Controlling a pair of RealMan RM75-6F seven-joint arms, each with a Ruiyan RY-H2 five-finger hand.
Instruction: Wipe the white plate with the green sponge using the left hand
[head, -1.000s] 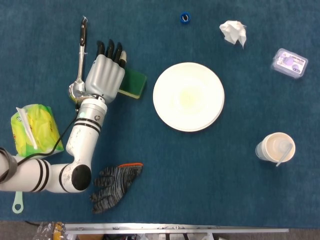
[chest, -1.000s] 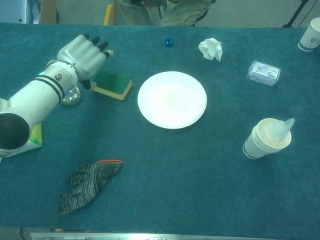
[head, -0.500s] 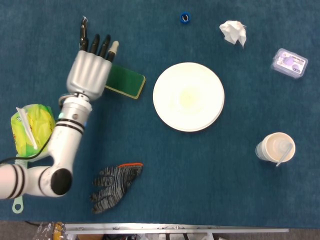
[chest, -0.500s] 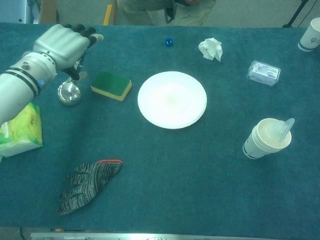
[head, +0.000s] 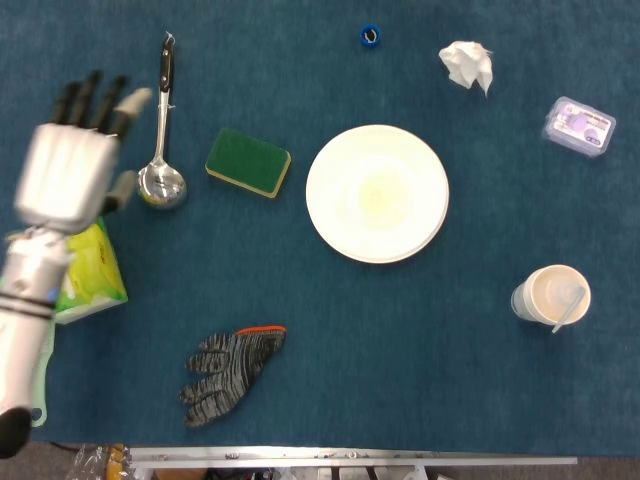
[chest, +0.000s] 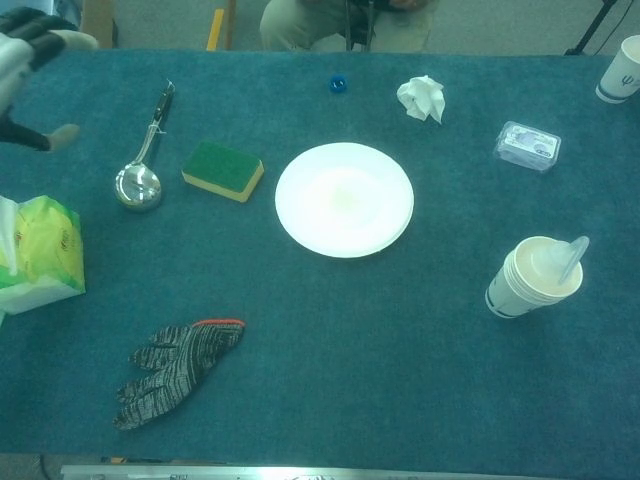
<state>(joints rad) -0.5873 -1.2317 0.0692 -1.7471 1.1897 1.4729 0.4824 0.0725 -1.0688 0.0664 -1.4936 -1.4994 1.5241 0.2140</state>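
The green sponge (head: 248, 162) (chest: 222, 170) with its yellow underside lies flat on the blue cloth, just left of the white plate (head: 377, 193) (chest: 344, 198). The plate is bare apart from a faint yellowish stain in its middle. My left hand (head: 70, 168) (chest: 22, 60) hovers at the far left, well away from the sponge, fingers spread and holding nothing. The right hand is out of both views.
A metal ladle (head: 162, 150) lies between hand and sponge. A yellow-green tissue pack (head: 88, 275), a knit glove (head: 230, 372), a paper cup with spoon (head: 551, 296), a crumpled tissue (head: 468, 65), a small plastic box (head: 579, 127) and a blue cap (head: 370, 36) are scattered about.
My left hand has lifted off the sponge and drawn back to the far left, past the ladle. The sponge stays beside the plate.
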